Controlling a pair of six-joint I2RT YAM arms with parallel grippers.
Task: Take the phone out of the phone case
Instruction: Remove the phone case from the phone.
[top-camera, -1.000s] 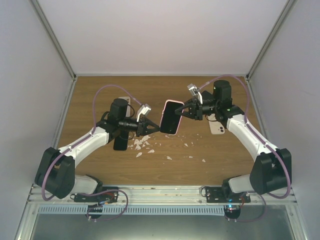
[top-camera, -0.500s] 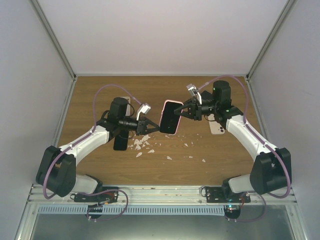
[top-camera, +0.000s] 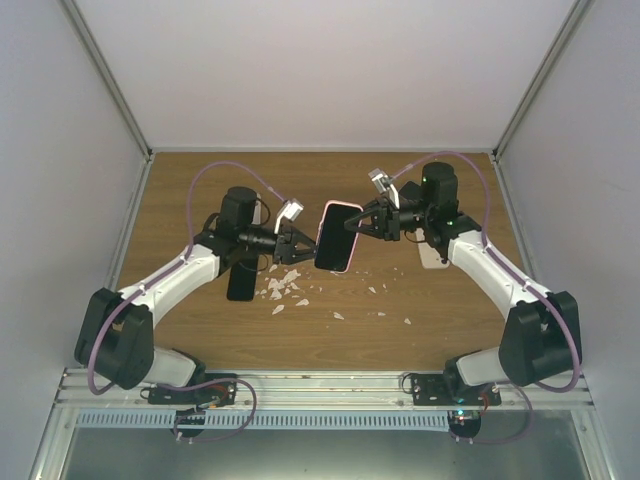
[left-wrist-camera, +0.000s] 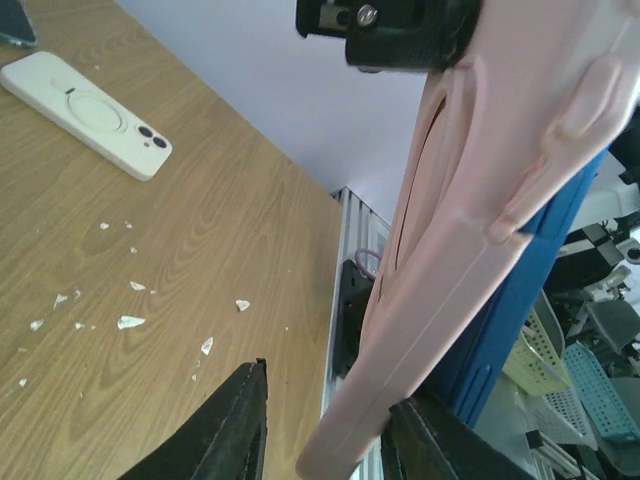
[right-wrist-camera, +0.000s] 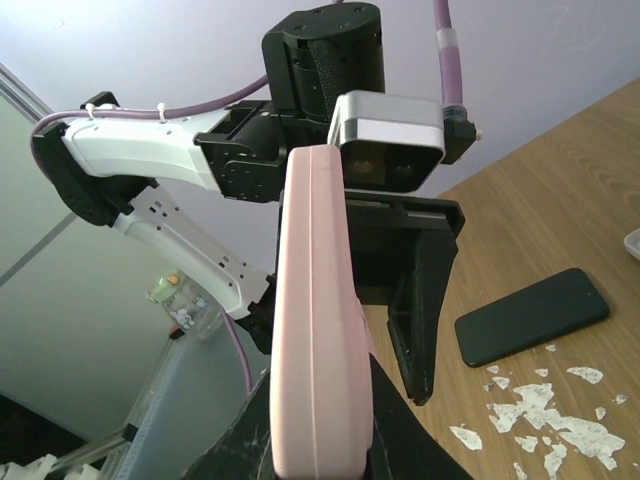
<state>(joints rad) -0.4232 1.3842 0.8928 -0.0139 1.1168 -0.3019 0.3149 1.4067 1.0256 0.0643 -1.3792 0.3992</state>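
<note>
Starting at the left of the wood-grain brown worktop with a flat black slab phone, partly hidden under the left arm. Just to its right, small white flakes scattered over the wood. Above them, raised off the worktop and pointing right, the left gripper, parted by a modest gap. In its wrist view, one black finger clear of the case, the other finger against or just beside the case's lower corner, contact hard to judge. Straddling that corner rather than pinching it.

Held in the air between the two arms, tilted close to upright, the soft pink phone case. Partly out of it, the dark-screened phone, with pink rim showing along the top and side of the glass from above.

Clamping the case from the right, the right gripper, closed tight on the pink edge, which appears end-on between its fingers in its own wrist view.

Farther right, flat on the worktop beside the right forearm, a cream-white phone-shaped slab with a round ring mark and two camera lenses on its back
</note>
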